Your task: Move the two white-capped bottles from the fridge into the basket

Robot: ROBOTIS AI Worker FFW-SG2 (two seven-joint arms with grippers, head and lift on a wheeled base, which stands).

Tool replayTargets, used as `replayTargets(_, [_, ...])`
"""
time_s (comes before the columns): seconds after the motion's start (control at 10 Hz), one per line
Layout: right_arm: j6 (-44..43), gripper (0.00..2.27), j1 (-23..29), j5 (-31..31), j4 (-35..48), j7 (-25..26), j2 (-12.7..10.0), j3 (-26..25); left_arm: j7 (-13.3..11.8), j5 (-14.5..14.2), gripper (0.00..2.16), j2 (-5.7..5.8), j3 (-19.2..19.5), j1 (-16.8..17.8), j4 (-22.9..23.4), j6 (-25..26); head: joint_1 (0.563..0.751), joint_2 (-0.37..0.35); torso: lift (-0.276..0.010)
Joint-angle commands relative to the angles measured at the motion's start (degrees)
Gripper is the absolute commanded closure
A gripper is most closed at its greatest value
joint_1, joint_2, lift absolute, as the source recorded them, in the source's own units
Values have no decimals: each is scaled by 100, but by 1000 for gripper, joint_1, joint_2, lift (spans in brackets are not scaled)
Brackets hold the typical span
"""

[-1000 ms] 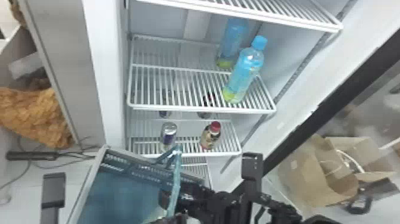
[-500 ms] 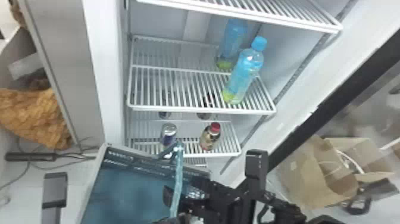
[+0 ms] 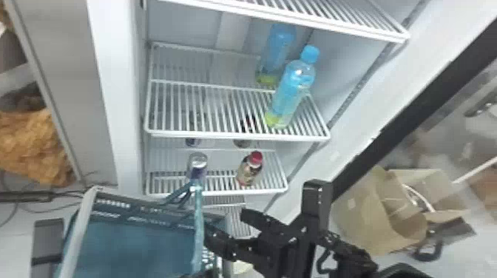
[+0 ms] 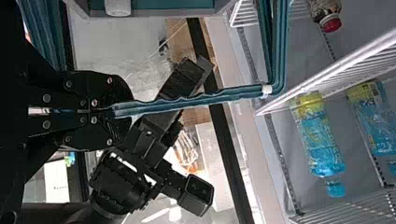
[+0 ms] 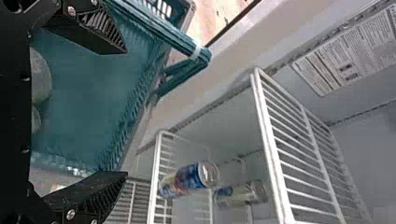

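Observation:
In the head view the left gripper (image 3: 202, 274) is at the bottom edge, by the handle of the teal basket (image 3: 79, 236). The left wrist view has this gripper (image 4: 112, 111) shut on the basket handle (image 4: 196, 100). My right gripper (image 3: 223, 221) is at the basket's right side. In the right wrist view, the right gripper (image 5: 126, 114) is open and empty over the basket (image 5: 84, 98). Two pale rounded things (image 5: 40, 77) in the basket are partly hidden behind it; whether they are the white-capped bottles I cannot tell.
A blue-capped bottle (image 3: 292, 88) stands on the fridge shelf (image 3: 236, 135) at the right, another (image 3: 277, 48) behind it. The lower shelf holds a can (image 3: 198, 166) and a red-capped bottle (image 3: 250, 172). A brown paper bag (image 3: 373, 210) is outside, at the right.
The right gripper has moved right relative to the basket handle, from crossing behind it to its right side. In the head view, fridge and basket have shifted left, the basket more.

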State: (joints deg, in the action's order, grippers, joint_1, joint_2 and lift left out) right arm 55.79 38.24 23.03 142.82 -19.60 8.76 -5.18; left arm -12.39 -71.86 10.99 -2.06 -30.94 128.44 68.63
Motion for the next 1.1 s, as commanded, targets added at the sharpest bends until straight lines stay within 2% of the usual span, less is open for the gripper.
replayTargets(0.0, [-236, 122, 99, -189, 125, 71, -15, -30, -1, 0, 1193, 0, 0, 0, 2, -1, 695, -350, 0])
replayTargets(0.7, [-2950, 117, 788, -623, 674, 774, 2, 175, -1, 0, 1194, -9, 0, 0, 2, -1, 695, -350, 0])
replayTargets(1.0, [-4370, 117, 872, -749, 280, 967, -85, 175, -1, 0, 1194, -9, 11, -14, 2, -15, 695, -350, 0])
